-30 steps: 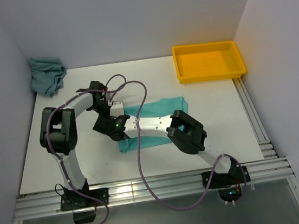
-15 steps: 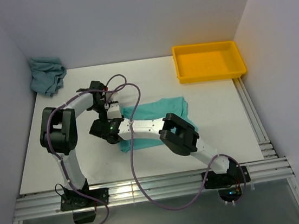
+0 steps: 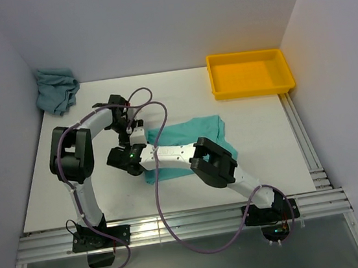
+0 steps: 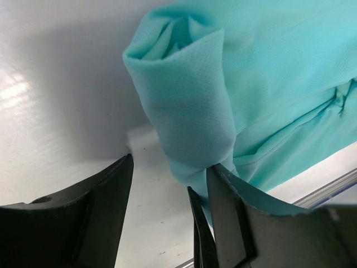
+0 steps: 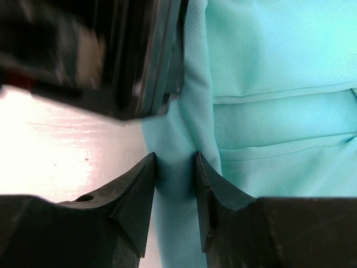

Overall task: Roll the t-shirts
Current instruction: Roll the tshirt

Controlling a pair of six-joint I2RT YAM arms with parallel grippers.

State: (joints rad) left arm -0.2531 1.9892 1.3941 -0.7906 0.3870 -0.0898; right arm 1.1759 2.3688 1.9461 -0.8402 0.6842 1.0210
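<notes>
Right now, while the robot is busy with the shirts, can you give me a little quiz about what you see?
1. True or false: the yellow tray has nothing in it.
2. Which one has a rolled-up end: A, the mint-turquoise t-shirt, or B, the grey-teal t-shirt?
3. Where does the grey-teal t-shirt lie?
Key: 1 true. 2 A. 3 crumpled in the far left corner.

Right gripper (image 5: 174, 158) and its elbow slid toward 9 o'clock along the mint t-shirt (image 3: 192, 132). Left gripper (image 4: 172, 162) stayed in place. More shirt shows at 3 o'clock.
</notes>
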